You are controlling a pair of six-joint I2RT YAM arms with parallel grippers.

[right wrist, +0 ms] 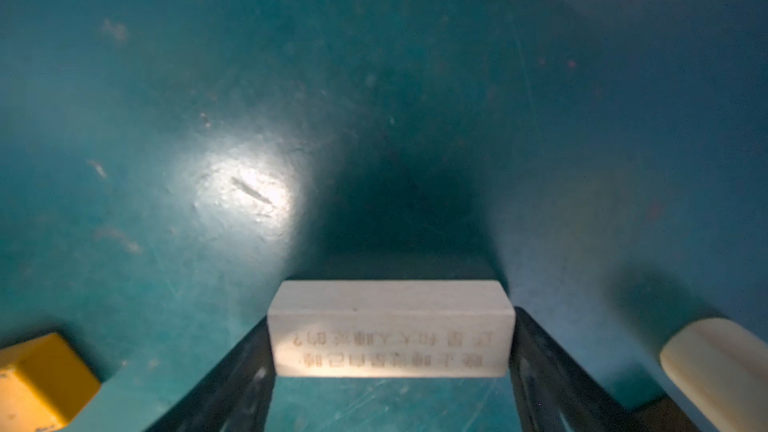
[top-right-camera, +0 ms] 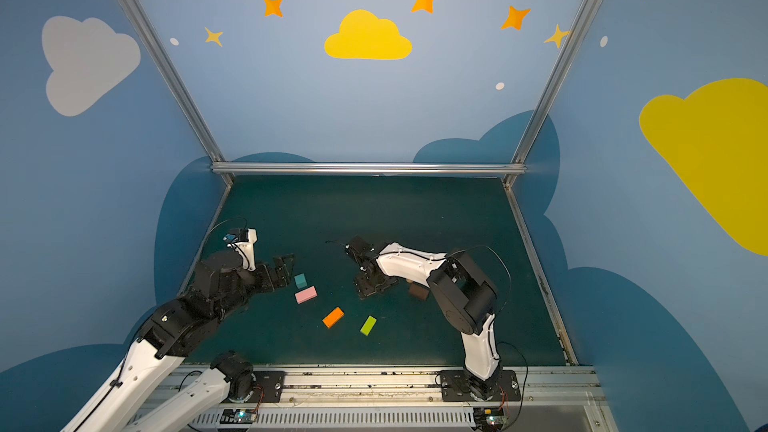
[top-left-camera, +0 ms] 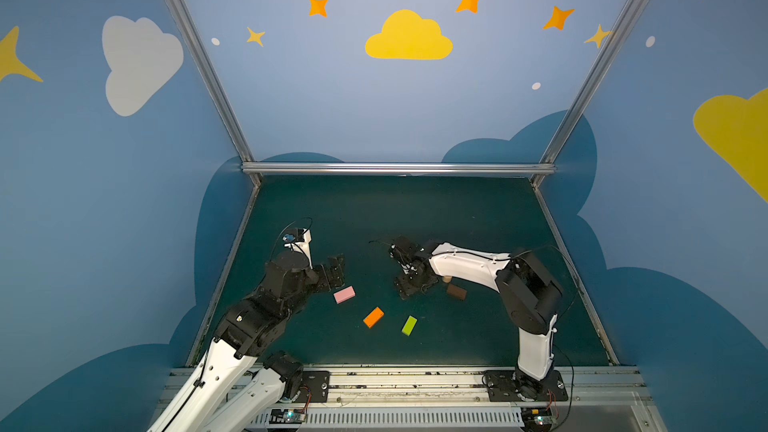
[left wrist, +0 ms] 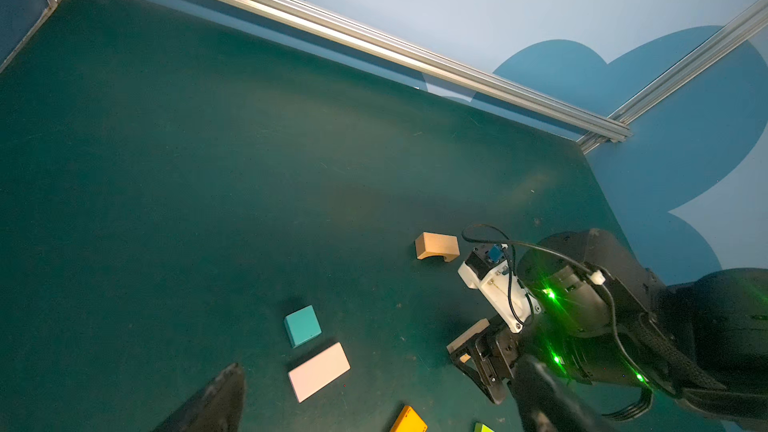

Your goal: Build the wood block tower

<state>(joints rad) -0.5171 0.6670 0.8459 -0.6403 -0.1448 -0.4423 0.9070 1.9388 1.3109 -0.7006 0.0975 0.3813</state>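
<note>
Right wrist view: pale plank [right wrist: 390, 328] grasped end to end by the right jaws, each end pressed against a dark finger [right wrist: 232, 388], printed face toward the camera, dark green counter [right wrist: 374, 76] close beneath; resting on it or just clear of it, impossible to tell. Left wrist view: same plank tilted at the tip of the right arm [left wrist: 582, 305], and beyond that arm's wrist, on the far side, tan arch [left wrist: 436, 246] alone on the counter, cut-out down against it. Hidden behind the right arm in both top views, that arch. Left jaws released, spread wide at the end of the left arm [top-left-camera: 286, 280], left of the middle, pointing right toward the blocks. Just right of them in a top view, teal cube [top-right-camera: 300, 280]; just beside it on the near side, not touching, pink brick [top-right-camera: 306, 295], lying flat. Nearer and more to the middle, orange brick [top-right-camera: 333, 317], also flat; right of it and a little apart, lime green brick [top-right-camera: 368, 325], long side running near to far on a slight slant. Under the right arm's white forearm, right of the clamped plank, dark brown brick [top-left-camera: 456, 291]; just beyond its far side, short round block [top-left-camera: 448, 279], partly covered by the arm. Seen from the left wrist, cube and pink brick side by side with a narrow strip of counter between.
</note>
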